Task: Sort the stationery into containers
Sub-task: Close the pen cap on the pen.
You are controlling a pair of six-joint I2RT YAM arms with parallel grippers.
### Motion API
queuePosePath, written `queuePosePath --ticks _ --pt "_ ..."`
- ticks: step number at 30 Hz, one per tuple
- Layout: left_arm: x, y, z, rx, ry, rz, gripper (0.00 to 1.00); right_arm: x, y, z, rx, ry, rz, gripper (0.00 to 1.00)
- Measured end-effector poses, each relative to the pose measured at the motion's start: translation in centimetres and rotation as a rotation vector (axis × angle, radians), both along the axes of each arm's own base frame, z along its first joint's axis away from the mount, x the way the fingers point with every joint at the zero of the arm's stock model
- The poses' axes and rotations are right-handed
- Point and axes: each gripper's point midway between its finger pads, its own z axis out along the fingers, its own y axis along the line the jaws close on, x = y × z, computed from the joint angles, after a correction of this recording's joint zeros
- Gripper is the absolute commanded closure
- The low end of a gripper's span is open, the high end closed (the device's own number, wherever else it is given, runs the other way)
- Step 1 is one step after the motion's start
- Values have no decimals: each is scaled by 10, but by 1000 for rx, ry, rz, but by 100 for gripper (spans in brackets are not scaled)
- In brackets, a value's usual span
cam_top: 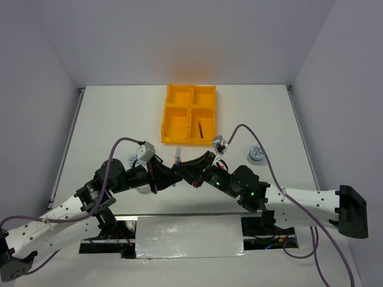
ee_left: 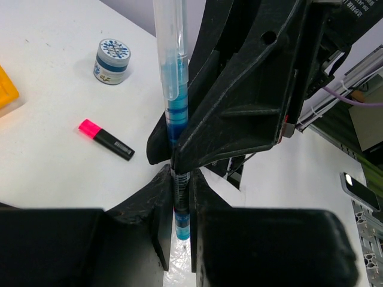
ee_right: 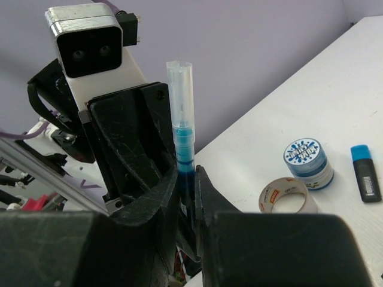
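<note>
- From above, the yellow-orange tray (cam_top: pixel 164 122) sits at the middle of the desk's (cam_top: pixel 114 119) far edge. A dark red pen (cam_top: pixel 200 128) lies in its near right compartment.
- Both arms reach inward and meet over the near middle of the desk. The left gripper (cam_top: pixel 169 178) and right gripper (cam_top: pixel 183 170) come tip to tip, with the teal pen (cam_top: pixel 178 159) between them, off the surface.
- One blue-white jar (cam_top: pixel 256 154) stands toward the right edge. Another blue-white jar (cam_top: pixel 133 160) is just beside the left arm.
- In the left wrist view, the left gripper's fingers (ee_left: pixel 157 206) are pinched tight on the lower end of the teal pen (ee_left: pixel 173 72), which stands upright. Just above that grip, the right gripper's black tips press against the same barrel.
- Beyond, on the desk, lie a pink-capped highlighter (ee_left: pixel 106 139) and a blue-white jar (ee_left: pixel 112 61), apart from each other.
- In the right wrist view, the right gripper's fingers (ee_right: pixel 206 194) are drawn narrow around the pen's blue section, its clear end pointing up.
- Behind on the desk are a tape ring (ee_right: pixel 287 194) touching a blue-white jar (ee_right: pixel 308 162), with a blue-capped highlighter (ee_right: pixel 365 179) near them.
</note>
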Motion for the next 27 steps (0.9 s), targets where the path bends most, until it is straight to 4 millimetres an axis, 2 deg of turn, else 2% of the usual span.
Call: queuePosePath --ticks 1,5,8,11,13,19,24,27 --pt "0 0 0 -1 -1 0 100 0 0 1 2 -1 2 100" --pt "-3 3 5 -15 -15 -5 100 -4 1 5 19 -7 25 43" --pt "-6 5 11 -32 -32 -9 100 -6 0 6 18 -8 28 28" --pt "-9 6 14 -41 -41 -22 100 -5 -4 5 3 -8 16 21" --pt "-12 6 15 -45 -44 -37 100 -2 -7 10 -9 -13 -5 20" --pt "-18 5 7 -33 -34 -70 100 6 -13 48 -12 -61 -44 19" --pt "-23 4 -3 -16 -19 -96 100 17 -14 76 -12 -101 -53 22" --pt "-24 3 -2 -17 -20 -102 100 17 -7 74 -36 -113 -28 27"
